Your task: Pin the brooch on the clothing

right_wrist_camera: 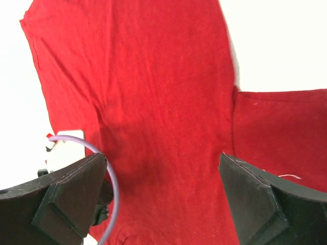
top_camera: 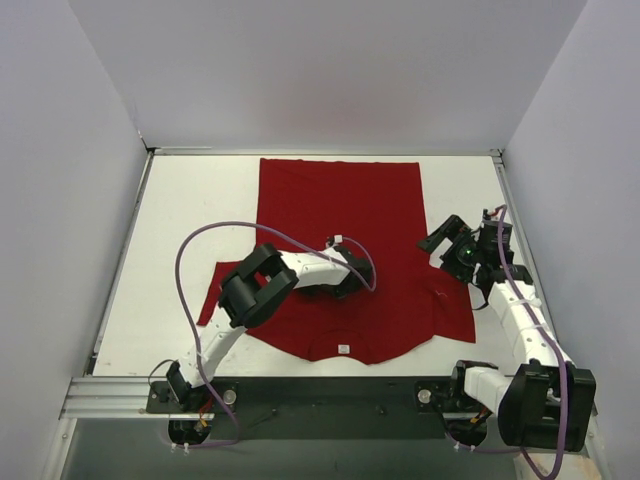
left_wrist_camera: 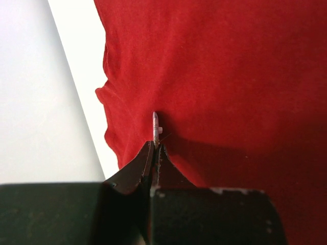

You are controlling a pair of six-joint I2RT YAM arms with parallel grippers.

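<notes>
The clothing (top_camera: 340,200) is a red T-shirt lying flat on the white table, with a small white label (top_camera: 343,349) at its collar near the front edge. My left gripper (top_camera: 352,280) is low over the middle of the shirt. In the left wrist view, the left gripper (left_wrist_camera: 155,146) is shut on the brooch (left_wrist_camera: 156,125), a thin pale piece seen edge-on. It sticks out of the tips against the puckered red fabric (left_wrist_camera: 230,76). My right gripper (top_camera: 447,243) hangs open above the shirt's right sleeve. The right gripper (right_wrist_camera: 162,161) holds nothing, with only red cloth (right_wrist_camera: 153,76) under it.
Bare white table (top_camera: 190,200) lies to the left and right of the shirt, closed in by white walls on three sides. A metal rail (top_camera: 110,395) runs along the near edge by the arm bases. The left arm's purple cable (right_wrist_camera: 110,173) loops in front of the right gripper's left finger.
</notes>
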